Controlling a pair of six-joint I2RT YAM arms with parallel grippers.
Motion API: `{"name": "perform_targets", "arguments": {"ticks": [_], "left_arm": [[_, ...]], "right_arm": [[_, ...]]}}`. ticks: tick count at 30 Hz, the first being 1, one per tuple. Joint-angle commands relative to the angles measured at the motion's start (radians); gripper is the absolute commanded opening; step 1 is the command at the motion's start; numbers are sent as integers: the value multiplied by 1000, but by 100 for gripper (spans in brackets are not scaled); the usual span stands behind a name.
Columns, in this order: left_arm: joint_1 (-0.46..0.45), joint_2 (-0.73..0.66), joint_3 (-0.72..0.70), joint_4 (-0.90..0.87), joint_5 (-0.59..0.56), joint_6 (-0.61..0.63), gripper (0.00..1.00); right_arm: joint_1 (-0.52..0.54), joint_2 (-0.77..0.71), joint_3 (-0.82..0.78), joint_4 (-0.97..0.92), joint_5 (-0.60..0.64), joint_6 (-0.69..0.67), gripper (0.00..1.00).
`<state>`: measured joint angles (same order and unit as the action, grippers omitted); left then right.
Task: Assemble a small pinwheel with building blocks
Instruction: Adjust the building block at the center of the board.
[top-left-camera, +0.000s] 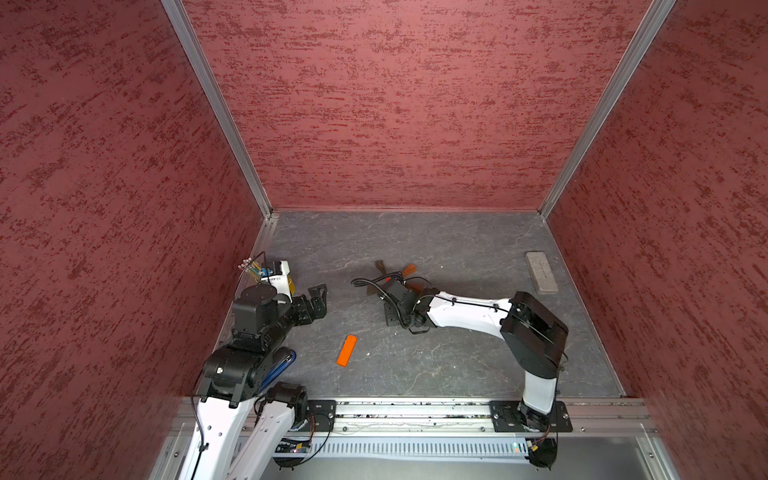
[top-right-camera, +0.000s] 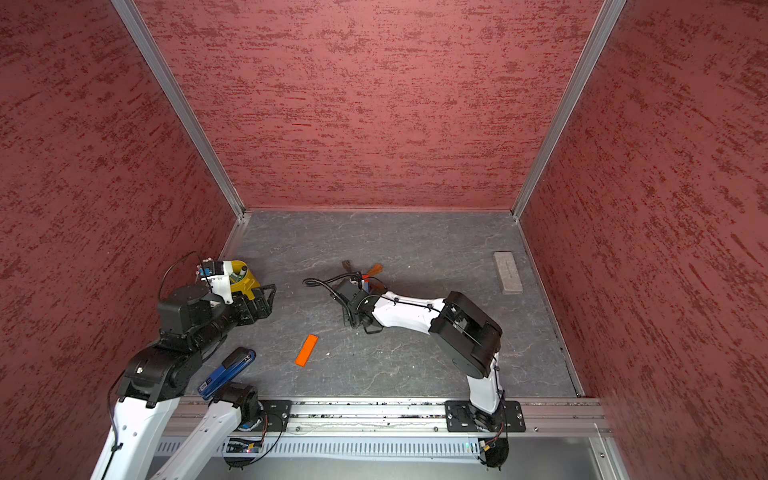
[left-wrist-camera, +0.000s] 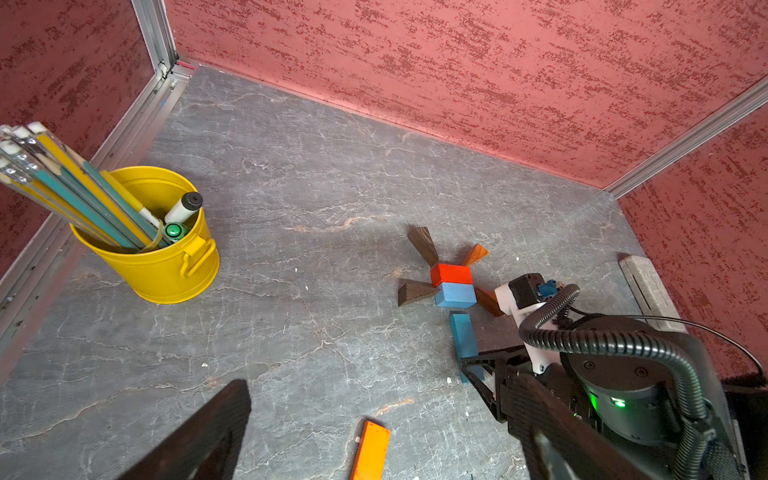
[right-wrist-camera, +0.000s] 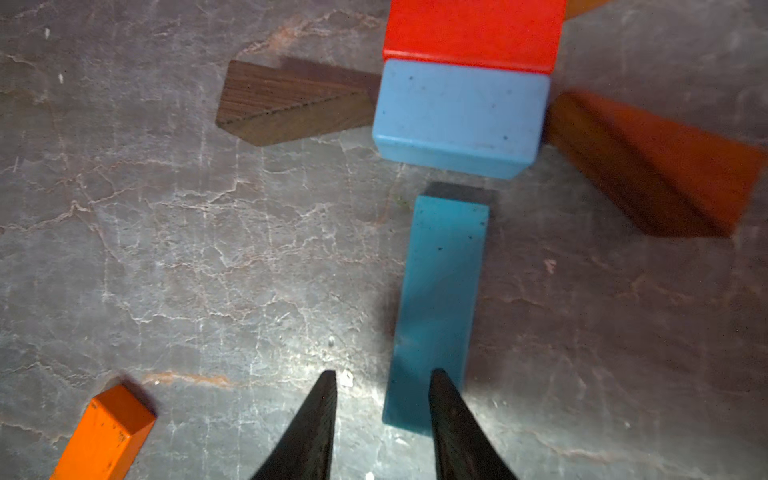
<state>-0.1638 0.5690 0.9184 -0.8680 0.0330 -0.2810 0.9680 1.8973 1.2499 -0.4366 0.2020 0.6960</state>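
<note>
You are working on a grey, veined floor (top-left-camera: 415, 245) boxed in on three sides by mottled red walls (top-left-camera: 415, 104). There are aluminium posts (top-left-camera: 216, 104) in the far corners, and a metal rail (top-left-camera: 415, 409) runs along the lower edge of both top views.

The pinwheel (left-wrist-camera: 453, 299) lies flat near the middle of the floor, mostly hidden under the right wrist in both top views. Its red-and-blue hub (left-wrist-camera: 453, 276) has four wedges (left-wrist-camera: 415, 293) fanned round it. The blue bar (right-wrist-camera: 440, 299) stops just short of the hub, with a thin gap between them.

The right gripper (right-wrist-camera: 382, 372) sits at that bar's other end. Its fingers are narrowly parted, one tip overlaps the bar, and it clamps nothing.

The orange bar (top-left-camera: 347, 350) lies alone at lower centre. The left gripper (top-left-camera: 320, 301) is spread wide and empty at centre left, beside the yellow cup (left-wrist-camera: 166, 270) near the left wall. A grey block (top-left-camera: 541, 272) lies close along the right wall.

Your open floor is the far strip under the back wall and the lower right.
</note>
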Motion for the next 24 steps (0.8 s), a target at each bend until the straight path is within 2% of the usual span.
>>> {"name": "perform_targets", "arguments": {"ticks": [1, 24], "left_arm": [[13, -1, -16, 8, 39, -3, 100], [23, -9, -38, 32, 83, -10, 100]], "right_arm": [[4, -23, 10, -22, 60, 32, 40], [4, 48, 30, -53, 42, 34, 38]]}}
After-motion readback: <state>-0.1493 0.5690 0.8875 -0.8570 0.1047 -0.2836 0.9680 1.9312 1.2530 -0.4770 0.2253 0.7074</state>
